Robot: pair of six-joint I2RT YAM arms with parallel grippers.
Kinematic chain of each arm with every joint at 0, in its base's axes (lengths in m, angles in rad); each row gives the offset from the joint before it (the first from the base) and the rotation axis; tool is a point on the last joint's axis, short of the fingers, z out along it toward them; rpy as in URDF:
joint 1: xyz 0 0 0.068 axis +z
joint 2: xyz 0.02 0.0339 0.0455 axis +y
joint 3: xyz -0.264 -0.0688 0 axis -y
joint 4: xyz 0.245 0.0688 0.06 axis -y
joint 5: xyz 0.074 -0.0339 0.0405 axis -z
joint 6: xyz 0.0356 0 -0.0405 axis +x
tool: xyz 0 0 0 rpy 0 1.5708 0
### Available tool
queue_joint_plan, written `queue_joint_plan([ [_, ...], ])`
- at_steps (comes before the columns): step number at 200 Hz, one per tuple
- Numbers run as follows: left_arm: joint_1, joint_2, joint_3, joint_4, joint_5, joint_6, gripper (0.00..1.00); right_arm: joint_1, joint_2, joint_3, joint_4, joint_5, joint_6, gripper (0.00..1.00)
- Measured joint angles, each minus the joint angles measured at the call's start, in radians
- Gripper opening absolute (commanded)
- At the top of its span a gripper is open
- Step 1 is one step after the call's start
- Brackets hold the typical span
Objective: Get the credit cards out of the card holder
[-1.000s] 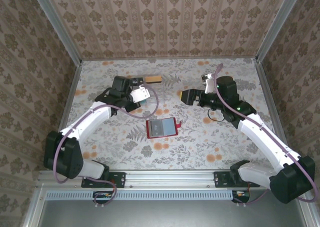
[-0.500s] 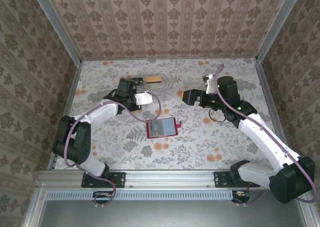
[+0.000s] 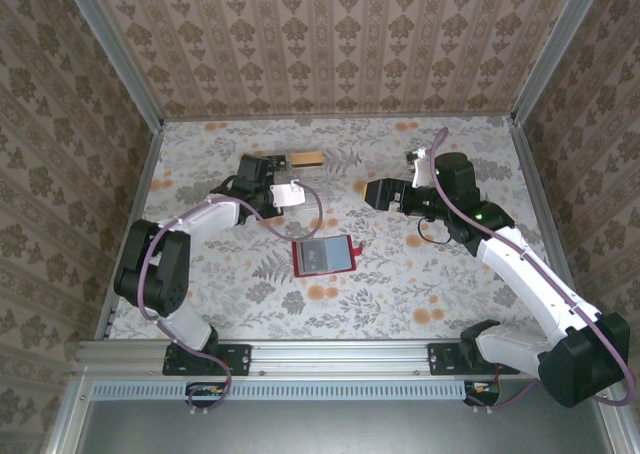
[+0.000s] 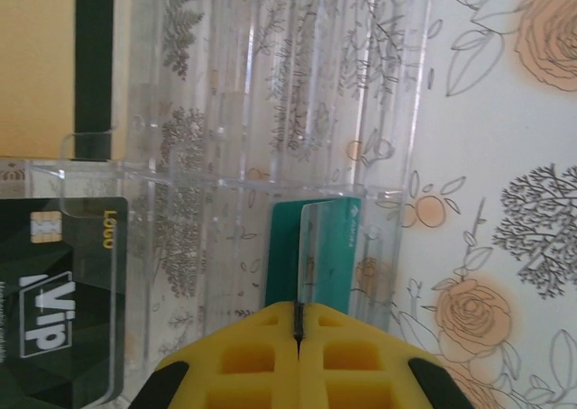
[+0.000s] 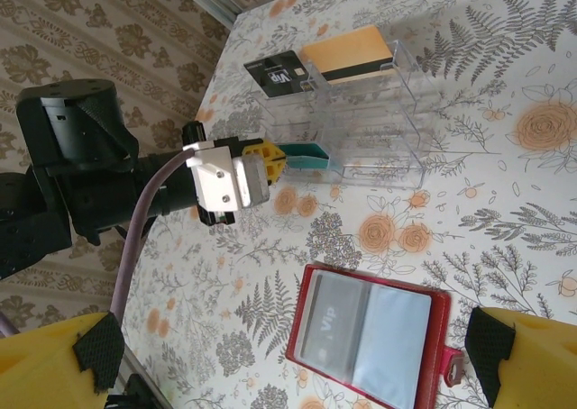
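— Now, what is the left arm doing?
— It is leaning down lower than it was a second ago. The left gripper (image 4: 297,317) is reaching into the clear rack (image 4: 270,94). Its yellow jaws are pinching tight on the edge of a green card (image 4: 329,247) and setting it down into a slot at the rack's edge.
— Are other cards sitting in the rack?
— Yes, a black card (image 4: 63,292) and an orange card (image 4: 36,58) are standing in slots beside it.
— And where is the card holder lying?
— The card holder (image 5: 370,341) is lying open on the table (image 3: 450,274), in the middle, a little way from the rack. It is not moving at all. A grey card (image 5: 329,323) is sitting in its left pocket, so I am thinking the job is not finished.
— What about the right gripper?
— The right gripper (image 3: 372,192) is hanging above the table, in about the same place as a second ago. Its jaws are spread wide open and holding nothing. I am guessing it is waiting for the green card to be let go. Then the grey card is probably coming out next.
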Motion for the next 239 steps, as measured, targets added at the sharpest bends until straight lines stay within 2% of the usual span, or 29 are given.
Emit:
queue_joint_plan([
  [32,0.0,0.018,0.009,0.003,0.0,0.0,0.0,0.0,0.02,0.0,0.001,0.0,0.0,1.0],
  [45,0.0,0.031,0.012,0.0,0.0,0.0,0.09,0.0,0.028,0.0,0.001,0.0,0.0,1.0],
  [59,0.0,0.044,0.014,-0.001,0.0,-0.001,0.15,0.0,0.034,0.0,0.001,0.0,0.0,1.0],
  [111,0.001,0.058,0.044,-0.004,-0.008,-0.002,0.16,-0.002,0.048,0.0,0.014,-0.001,0.002,1.0],
  [147,0.001,0.061,0.047,0.0,-0.019,-0.005,0.21,-0.002,0.053,0.0,0.016,-0.004,0.004,1.0],
  [217,0.007,0.063,0.047,-0.021,-0.001,-0.026,0.48,-0.005,0.053,0.0,0.016,-0.007,0.004,1.0],
  [239,0.008,0.063,0.047,-0.023,0.0,-0.029,0.52,-0.005,0.056,0.0,0.018,-0.008,0.007,1.0],
])
